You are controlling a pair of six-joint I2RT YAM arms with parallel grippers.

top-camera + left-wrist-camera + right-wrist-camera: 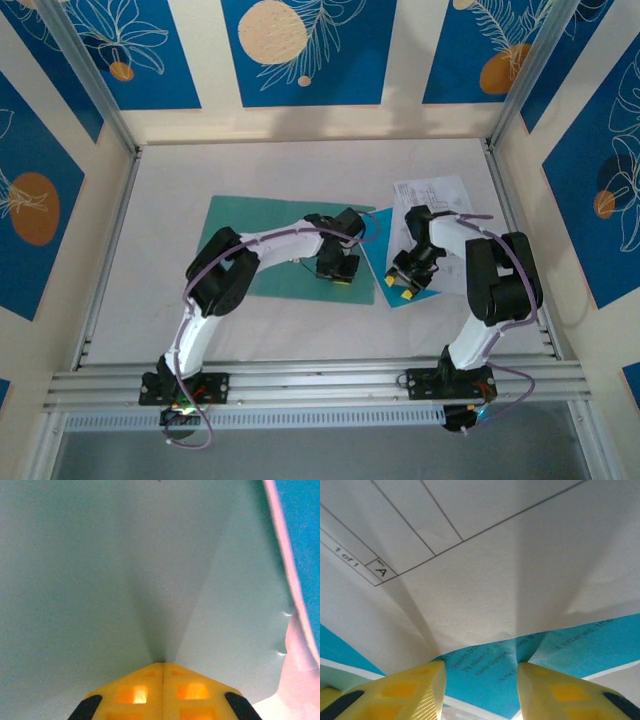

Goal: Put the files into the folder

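The teal-green folder (262, 245) lies flat at the table's middle. My left gripper (337, 277) sits at its right edge. In the left wrist view the yellow fingers (163, 666) are pressed together, and the folder's cover (75, 580) lies smooth under their tips. White printed files (432, 196) lie to the right, partly over a cyan-blue sheet (378, 258). My right gripper (403, 288) is at their near edge. In the right wrist view it (481, 667) stands open, with the buckled white sheet (510, 580) and the cyan sheet (580, 645) showing between the fingers.
Aluminium rails (300, 380) run along the near edge and posts stand at the back corners. Patterned walls enclose the white table (170, 180). The cyan sheet's edge (300, 520) lies just right of the folder.
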